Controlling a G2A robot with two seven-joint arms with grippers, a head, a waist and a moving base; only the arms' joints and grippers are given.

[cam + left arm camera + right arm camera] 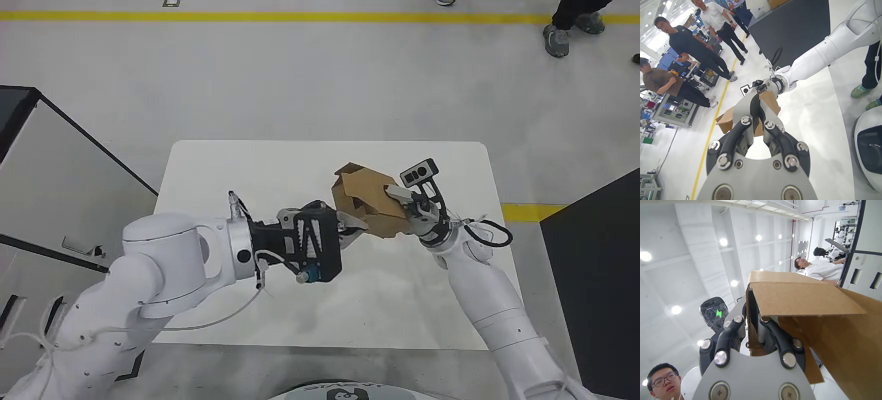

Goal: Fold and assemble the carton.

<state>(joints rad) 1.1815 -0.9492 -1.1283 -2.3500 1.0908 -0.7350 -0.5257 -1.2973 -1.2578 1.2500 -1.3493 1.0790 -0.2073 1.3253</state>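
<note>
Brown corrugated board is the whole story: the carton (365, 195) hangs between the two arms over the right half of the white table (250, 170), apparently lifted off the surface. It is only half formed, skewed, with flaps splayed loose. On the left wrist view the left gripper (758, 109) is clamped down narrow, its black pads (755, 106) pinching a thin flap edge. On the other side the right gripper (752, 317) bites a side wall of the box, one finger inside and one outside, with an open flap jutting out just above it. So both claws have cardboard, one at each end. By my reading this is the opening-out step, with the body not yet squared and no flap tucked. The next move probably calls for the arms to ease apart and twist so the walls stand at right angles. Then one claw would have to let go and push a flap inward while the other steadies the box. Pull too hard and that thin pinched edge could tear or slip.
</note>
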